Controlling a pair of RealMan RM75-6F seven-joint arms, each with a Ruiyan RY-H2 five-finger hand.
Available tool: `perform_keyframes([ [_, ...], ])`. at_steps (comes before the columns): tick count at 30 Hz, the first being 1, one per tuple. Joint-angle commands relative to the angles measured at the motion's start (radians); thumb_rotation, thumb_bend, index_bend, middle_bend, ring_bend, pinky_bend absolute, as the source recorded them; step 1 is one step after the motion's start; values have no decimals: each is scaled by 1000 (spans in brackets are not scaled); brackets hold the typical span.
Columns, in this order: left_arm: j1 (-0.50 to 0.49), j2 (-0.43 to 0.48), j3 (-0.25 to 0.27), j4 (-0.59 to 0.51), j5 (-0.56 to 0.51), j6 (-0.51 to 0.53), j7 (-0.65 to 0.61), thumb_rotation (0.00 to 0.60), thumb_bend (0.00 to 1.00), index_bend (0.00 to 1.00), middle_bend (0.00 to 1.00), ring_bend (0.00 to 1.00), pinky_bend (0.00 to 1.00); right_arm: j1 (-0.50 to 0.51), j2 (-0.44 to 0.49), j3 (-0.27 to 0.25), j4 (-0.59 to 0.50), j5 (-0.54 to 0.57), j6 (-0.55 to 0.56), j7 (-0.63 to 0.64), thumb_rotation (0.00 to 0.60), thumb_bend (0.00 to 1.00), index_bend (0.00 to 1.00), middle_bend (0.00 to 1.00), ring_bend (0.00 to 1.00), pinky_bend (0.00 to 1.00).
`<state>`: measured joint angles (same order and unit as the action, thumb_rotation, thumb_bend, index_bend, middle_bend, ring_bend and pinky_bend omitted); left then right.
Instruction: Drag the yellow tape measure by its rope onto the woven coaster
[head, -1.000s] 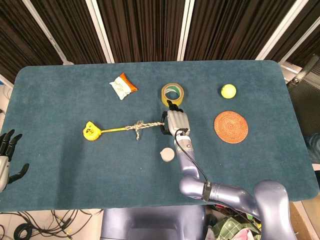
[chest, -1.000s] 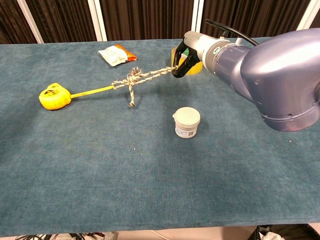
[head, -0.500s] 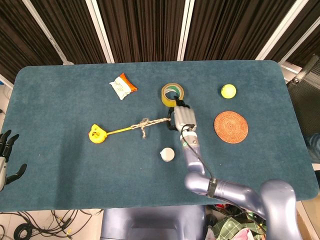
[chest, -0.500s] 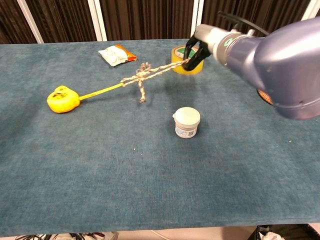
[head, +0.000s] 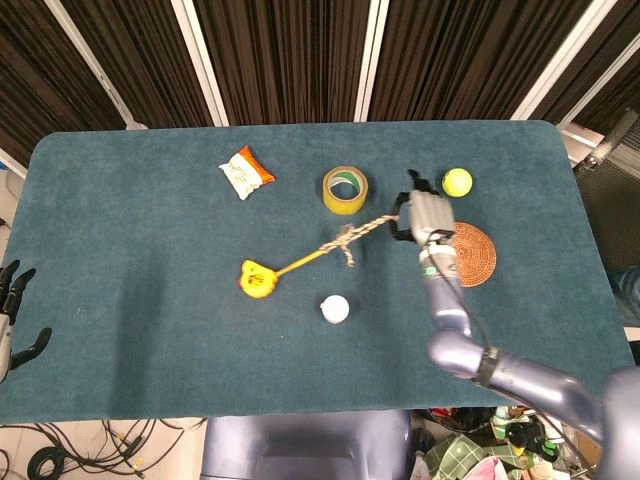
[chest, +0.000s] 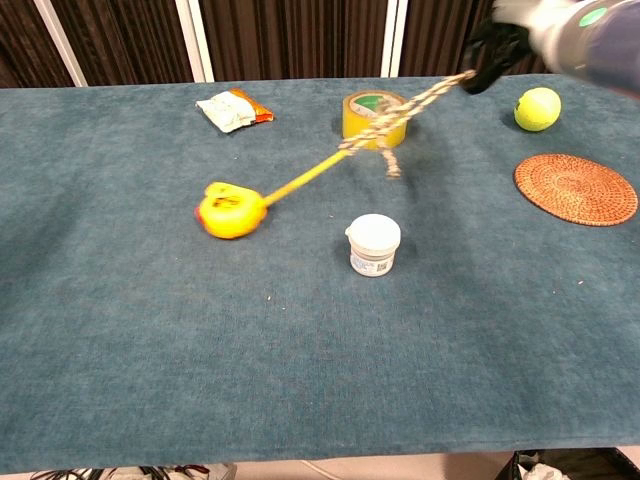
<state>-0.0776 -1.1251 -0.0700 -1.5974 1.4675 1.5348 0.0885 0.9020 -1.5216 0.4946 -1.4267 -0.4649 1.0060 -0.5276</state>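
The yellow tape measure (head: 257, 279) (chest: 231, 211) lies on the blue cloth left of centre, its yellow tape running up to a knotted rope (head: 358, 232) (chest: 404, 113). My right hand (head: 426, 217) (chest: 497, 47) grips the rope's far end, raised above the table, so the rope is taut. The woven coaster (head: 466, 253) (chest: 576, 188) lies flat just right of that hand, with nothing on it. My left hand (head: 12, 312) hangs off the table's left edge with fingers apart, holding nothing.
A roll of yellowish tape (head: 345, 189) (chest: 375, 117) stands behind the rope. A small white jar (head: 335, 309) (chest: 373, 244) sits in front of it. A yellow-green ball (head: 457, 181) (chest: 537, 108) lies beyond the coaster. A snack packet (head: 245, 172) (chest: 232, 108) rests at the back left.
My right hand has swung right and upward with the rope, now next to the coaster. The tape measure has slid right across the cloth behind it.
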Motion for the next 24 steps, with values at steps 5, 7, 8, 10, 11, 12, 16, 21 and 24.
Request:
perform_keyframes([
  [5,1,-1,0,0,0,1,4,600,275,107,0,0,0,-75,120,-10,-52,-21,-13,65,600,507,694,15,73,162],
  [7,1,-2,0,1,0,2,6,600,275,107,0,0,0,-86,147,-8,-48,-16,-19,78,600,507,694,15,73,162],
  [8,2,-2,0,1,0,2,7,600,274,107,0,0,0,-90,157,-7,-43,-15,-21,81,600,507,694,15,73,162],
  [10,2,-3,0,1,0,2,10,600,275,107,0,0,0,-96,180,-7,-25,-8,-29,89,600,507,694,15,73,162],
  [11,2,-3,-1,0,0,3,11,600,275,107,0,0,0,-99,188,-8,-13,-3,-32,90,600,507,694,15,73,162],
  [12,2,-4,-1,0,0,3,12,600,275,107,0,0,0,-101,195,-9,-5,1,-37,92,600,507,694,15,73,162],
  [16,2,-5,0,1,1,4,16,600,275,107,0,0,0,-115,221,-11,33,22,-47,107,600,506,694,15,73,162],
  [21,3,-5,-1,1,0,5,18,600,275,107,0,0,0,-141,265,-12,65,37,-62,137,600,507,694,15,73,162],
  [24,3,-6,-1,2,0,4,20,600,275,107,0,0,0,-154,294,-13,73,32,-65,148,600,507,694,15,73,162],
])
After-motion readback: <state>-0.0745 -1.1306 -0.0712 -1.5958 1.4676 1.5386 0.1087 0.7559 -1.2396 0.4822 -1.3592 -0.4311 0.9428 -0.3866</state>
